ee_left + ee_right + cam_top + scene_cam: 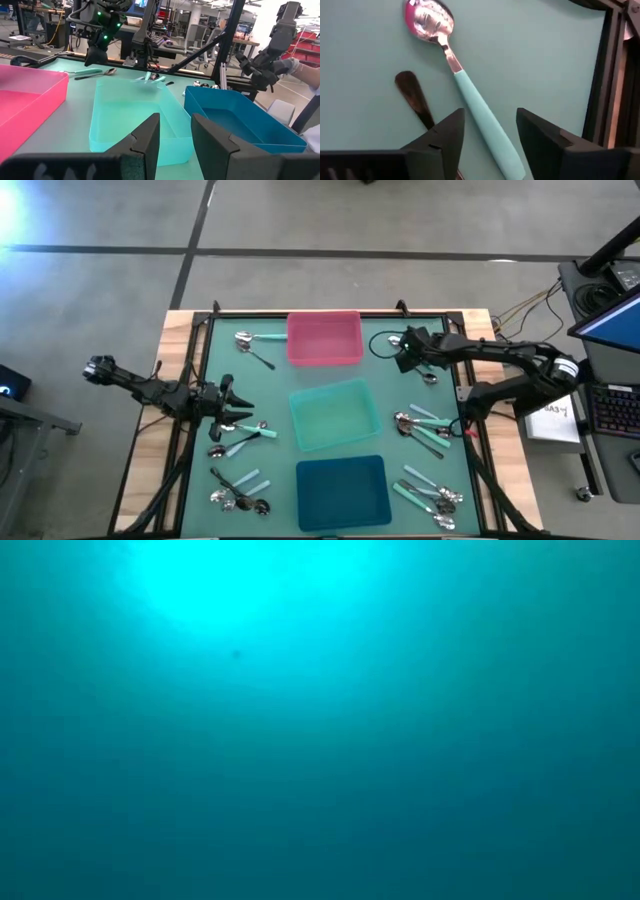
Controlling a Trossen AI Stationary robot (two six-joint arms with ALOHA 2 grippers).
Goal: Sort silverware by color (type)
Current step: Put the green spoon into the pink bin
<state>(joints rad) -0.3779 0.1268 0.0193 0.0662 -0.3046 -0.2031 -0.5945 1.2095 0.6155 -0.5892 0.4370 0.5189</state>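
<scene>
Spoons lie flat on the green mat in loose groups: by the pink tray [252, 340], left of the mint tray [240, 435], at the near left [240, 492], at the right [420, 425] and at the near right [430, 495]. My right gripper [490, 135] is open and hovers over a teal-handled spoon [470, 100], whose handle runs between the fingers. A dark handle [415, 97] lies beside it. In the high view this gripper [412, 358] is right of the pink tray. My left gripper [245, 408] is open, left of the mint tray, and points toward it [175, 137].
A pink tray [324, 338], a mint tray [334, 414] and a dark-teal tray [342, 490] stand in a row down the mat's middle. A black frame [615, 75] edges the mat close to my right gripper. The low view shows only a teal glow.
</scene>
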